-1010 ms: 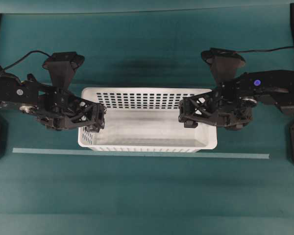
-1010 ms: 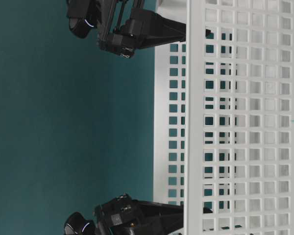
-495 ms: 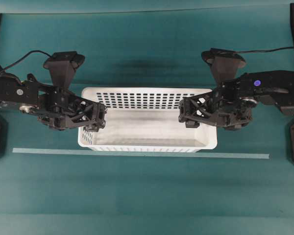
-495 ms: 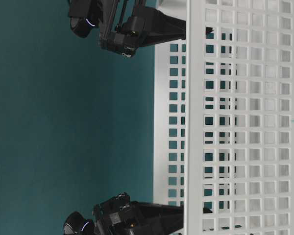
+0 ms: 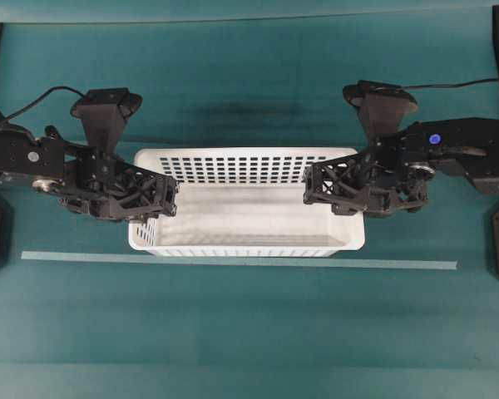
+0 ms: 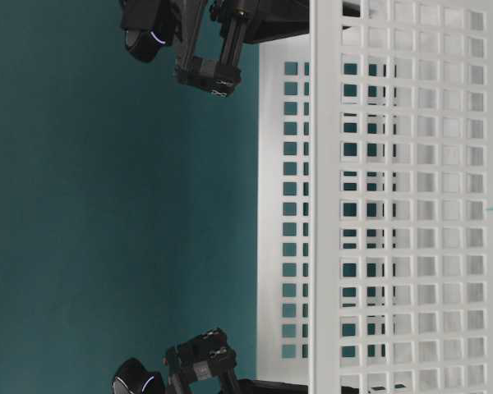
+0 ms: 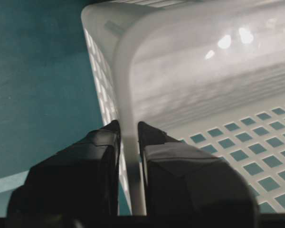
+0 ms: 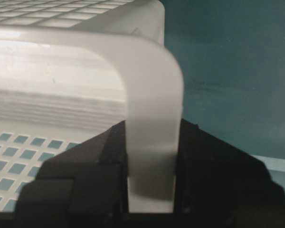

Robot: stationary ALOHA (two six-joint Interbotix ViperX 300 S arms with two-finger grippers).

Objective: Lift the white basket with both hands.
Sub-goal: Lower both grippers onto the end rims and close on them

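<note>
1. My left arm reaches in from the left side; left gripper (image 5: 155, 202) has its jaws pinched on the white basket (image 5: 248, 203), one finger on each side of the end wall's rim.
2. My right arm mirrors it from the right; right gripper (image 5: 314, 185) is clamped over the opposite rim.
3. Both wrists are angled downward.

No readable text, label, brand, number or sign appeared in any view. The white basket (image 5: 249, 204) carried no print on its rim or perforated walls, and the black arms and the green tabletop (image 5: 249, 324) bore no legible markings either.
</note>
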